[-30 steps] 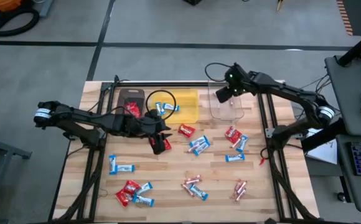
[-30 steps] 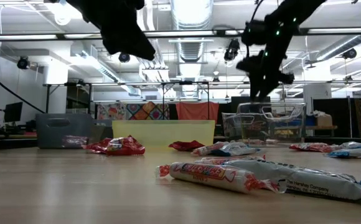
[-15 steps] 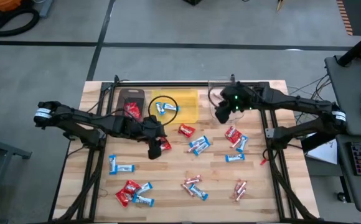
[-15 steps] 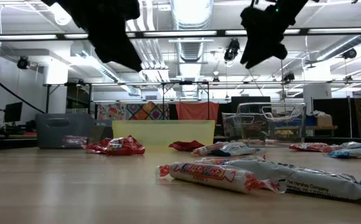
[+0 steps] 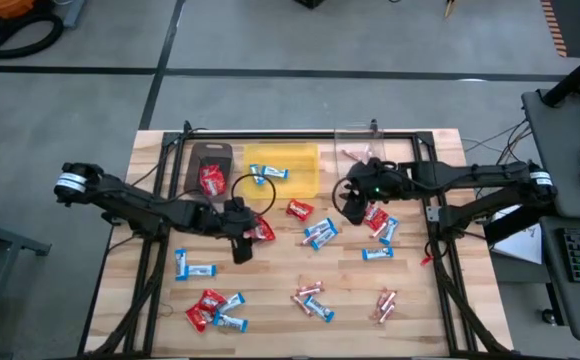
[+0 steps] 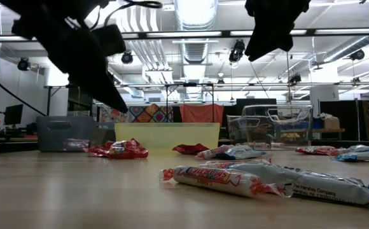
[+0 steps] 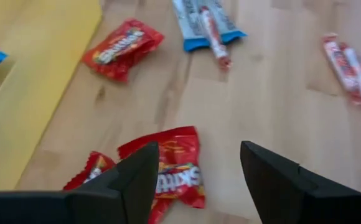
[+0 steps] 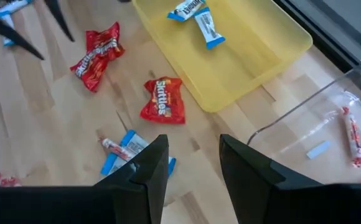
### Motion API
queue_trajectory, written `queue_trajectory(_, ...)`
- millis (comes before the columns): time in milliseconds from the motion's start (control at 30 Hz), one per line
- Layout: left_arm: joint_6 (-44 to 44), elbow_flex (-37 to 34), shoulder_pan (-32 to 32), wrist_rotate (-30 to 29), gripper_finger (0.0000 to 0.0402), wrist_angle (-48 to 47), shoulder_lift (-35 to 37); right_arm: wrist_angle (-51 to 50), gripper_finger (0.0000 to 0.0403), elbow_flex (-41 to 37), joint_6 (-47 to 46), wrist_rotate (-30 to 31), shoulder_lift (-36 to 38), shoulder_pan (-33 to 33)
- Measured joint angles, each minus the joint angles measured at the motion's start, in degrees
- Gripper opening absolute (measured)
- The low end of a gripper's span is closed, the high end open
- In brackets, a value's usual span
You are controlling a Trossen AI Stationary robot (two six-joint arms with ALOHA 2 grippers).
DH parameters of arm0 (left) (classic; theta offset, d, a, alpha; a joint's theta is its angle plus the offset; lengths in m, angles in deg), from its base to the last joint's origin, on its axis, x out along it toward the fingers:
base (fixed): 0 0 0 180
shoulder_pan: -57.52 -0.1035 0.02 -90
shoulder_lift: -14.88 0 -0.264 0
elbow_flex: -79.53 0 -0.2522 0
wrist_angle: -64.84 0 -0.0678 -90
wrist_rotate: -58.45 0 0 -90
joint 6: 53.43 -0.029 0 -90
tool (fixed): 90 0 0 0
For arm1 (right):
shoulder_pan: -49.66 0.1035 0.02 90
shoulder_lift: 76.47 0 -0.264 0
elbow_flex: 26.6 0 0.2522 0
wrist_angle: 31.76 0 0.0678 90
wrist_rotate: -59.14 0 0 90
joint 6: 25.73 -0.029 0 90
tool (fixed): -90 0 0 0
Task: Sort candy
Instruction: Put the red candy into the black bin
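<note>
Candy was scattered over the wooden table (image 5: 160, 300), nearest the front edge: a cluster of red packets and blue-and-white bars (image 5: 213, 310), then two small groups of pink sticks (image 5: 310, 298). Mid-table, more bars and red packets lay loose; an exact total could not be made out.

Left gripper (image 7: 196, 171) was held with jaws wide apart and empty, just above two red packets (image 7: 171, 165), partly hidden by its fingers. Right gripper (image 8: 193, 158) was partly open and empty, over a red packet (image 8: 163, 99) and a blue-and-white bar (image 8: 127, 149).

Farther back, three bins were counted: the brown bin (image 5: 210, 160) with red packets, the yellow bin (image 8: 255, 50) with two bars (image 8: 196, 15), the clear bin (image 8: 336, 118) with pink sticks.
</note>
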Motion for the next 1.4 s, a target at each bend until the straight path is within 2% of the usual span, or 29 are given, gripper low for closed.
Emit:
queue_trajectory(233, 2.4, -6.1, 0.0, -5.0, 0.0196, 7.8, 0.0, 0.4, 0.0134, 0.0, -0.4, 0.5, 0.0, 1.7)
queue_trajectory(467, 5.3, -11.3, 0.0, -6.3, 0.0193, 17.4, -1.0, 1.7, 0.0134, 0.0, -0.4, 0.6, 0.0, 1.7)
queue_trajectory(633, 5.4, -12.0, 0.0, -6.5, 0.0193, 23.2, -6.8, 1.7, 0.0134, -0.1, -0.3, 0.6, 0.0, 1.7)
queue_trajectory(900, 5.4, -8.9, 0.0, -7.9, 0.0187, 23.7, -16.0, 1.7, 0.0134, -0.3, -0.4, 0.8, 0.0, 1.7)
queue_trajectory(1000, 4.9, -8.0, 0.0, -7.7, 0.0167, 23.6, -17.3, 1.7, 0.0134, -0.3, -0.5, 0.8, 0.0, 1.7)
queue_trajectory(1133, 3.6, -7.2, 0.0, -6.6, 0.0121, 22.8, -17.4, 1.9, 0.0134, -0.4, -0.5, 0.9, -0.1, 1.7)
queue_trajectory(1400, 2.2, -5.8, 0.6, -4.0, 0.0015, 17.7, -12.2, 5.3, 0.0134, -2.1, 0.4, 1.0, -0.1, 4.3)
